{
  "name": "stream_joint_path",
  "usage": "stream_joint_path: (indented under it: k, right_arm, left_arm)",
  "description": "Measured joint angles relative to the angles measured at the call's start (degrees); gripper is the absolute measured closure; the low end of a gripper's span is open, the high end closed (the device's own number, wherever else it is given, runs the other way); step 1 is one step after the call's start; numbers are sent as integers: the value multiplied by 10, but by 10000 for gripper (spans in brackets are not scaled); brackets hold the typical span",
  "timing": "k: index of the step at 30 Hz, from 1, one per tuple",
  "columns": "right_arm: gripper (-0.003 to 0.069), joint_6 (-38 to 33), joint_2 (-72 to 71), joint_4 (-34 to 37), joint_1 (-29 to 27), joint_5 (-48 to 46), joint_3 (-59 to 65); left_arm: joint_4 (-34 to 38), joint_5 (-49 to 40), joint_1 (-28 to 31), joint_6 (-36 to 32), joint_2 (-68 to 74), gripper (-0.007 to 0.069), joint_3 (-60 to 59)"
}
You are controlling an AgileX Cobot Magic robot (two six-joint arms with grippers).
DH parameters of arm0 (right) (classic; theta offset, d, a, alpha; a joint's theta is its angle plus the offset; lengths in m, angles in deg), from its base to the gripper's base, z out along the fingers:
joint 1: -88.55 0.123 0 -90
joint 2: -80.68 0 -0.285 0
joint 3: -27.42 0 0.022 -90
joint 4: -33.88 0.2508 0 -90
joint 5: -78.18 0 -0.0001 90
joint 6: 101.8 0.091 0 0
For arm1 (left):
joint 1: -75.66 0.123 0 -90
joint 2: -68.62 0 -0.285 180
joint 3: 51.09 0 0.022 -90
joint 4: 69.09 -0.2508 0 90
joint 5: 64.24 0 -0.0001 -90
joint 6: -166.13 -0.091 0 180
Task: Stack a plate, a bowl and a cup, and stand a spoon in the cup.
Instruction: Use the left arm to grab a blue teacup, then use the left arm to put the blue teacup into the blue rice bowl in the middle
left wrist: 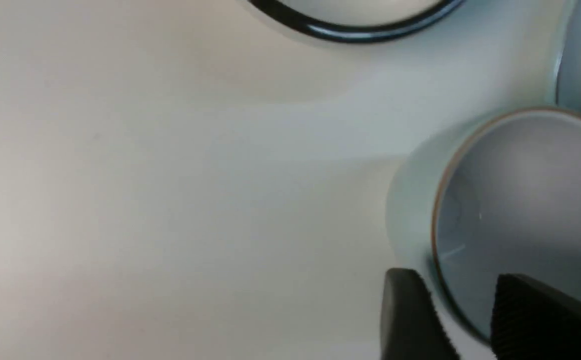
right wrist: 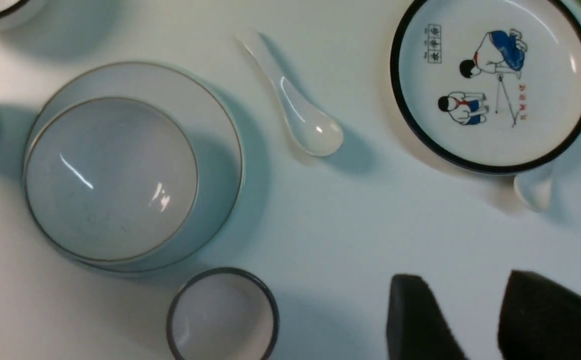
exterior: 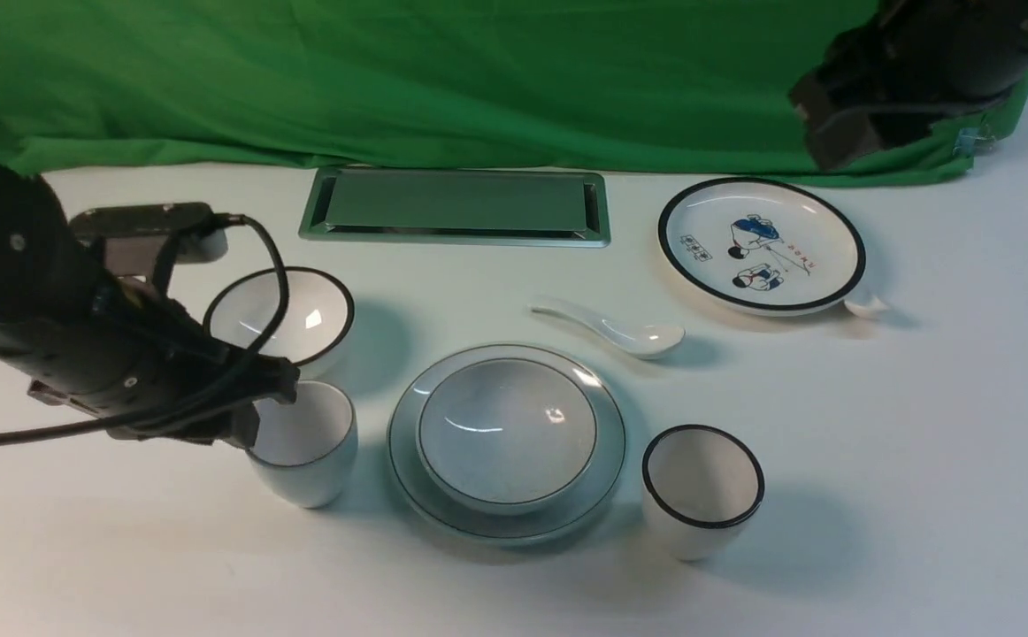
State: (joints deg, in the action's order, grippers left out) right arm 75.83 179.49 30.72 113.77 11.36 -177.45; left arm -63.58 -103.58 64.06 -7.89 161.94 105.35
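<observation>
The small white handleless cup, rounded, with a faint thin rim line and a pale bluish sheen, stands upright on the white table, just left of the plate and apart from it. The left gripper straddles its rim, one finger outside the wall and the other inside; the jaws are parted with gaps showing, not clamped.

The large plain white plate lies at the centre, and the wide shallow white bowl sits in it. The glossy white ceramic spoon lies flat behind them, scoop to the right.

Behind the cup is a deeper black-rimmed white bowl. A black-rimmed white cup stands right of the plate, and a black-rimmed cartoon plate lies far right. The right gripper hangs above bare table, jaws apart and empty.
</observation>
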Motion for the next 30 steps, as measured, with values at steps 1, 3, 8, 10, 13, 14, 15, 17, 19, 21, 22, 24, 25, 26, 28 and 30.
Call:
stream_joint_path:
  k: [1,3,8,10,13,14,15,17,19,21,22,24,25,26,28,30]
  right_arm:
    - [373,0,-3,0,0,0,2]
    - [373,0,-6,0,0,0,5]
    - [373,0,-6,0,0,0,12]
    - [373,0,-6,0,0,0,12]
    - [373,0,-6,0,0,0,12]
    - [373,0,-6,0,0,0,12]
    - [373,0,-6,0,0,0,12]
    - [373,0,-6,0,0,0,12]
    - [374,0,-6,0,0,0,12]
    - [375,-3,-5,0,0,0,12]
    - [375,-8,-3,0,0,0,12]
    - [375,-33,3,0,0,0,12]
    - [375,-44,9,1,0,1,12]
    - [375,-51,14,1,0,1,12]
    - [375,-61,30,1,0,11,12]
    - [375,-67,53,5,0,27,9]
  left_arm:
    - [-4,14,0,8,6,285,0]
    - [-6,25,0,17,11,229,0]
    - [-5,48,0,35,57,120,0]
    - [-2,48,0,39,72,136,0]
    - [13,42,0,47,87,240,0]
    - [24,34,0,48,87,367,0]
    - [27,27,0,47,82,473,0]
    - [24,3,0,45,69,564,3]
    - [24,-11,0,45,62,580,5]
    - [24,-45,-1,44,30,584,30]
    - [28,-51,-2,40,22,584,41]
    - [40,-65,-10,28,8,584,71]
    - [46,-72,-18,28,6,584,86]
    - [49,-76,-27,28,6,584,108]
    - [55,-84,-55,28,23,584,153]
    - [57,-92,-81,30,52,584,197]
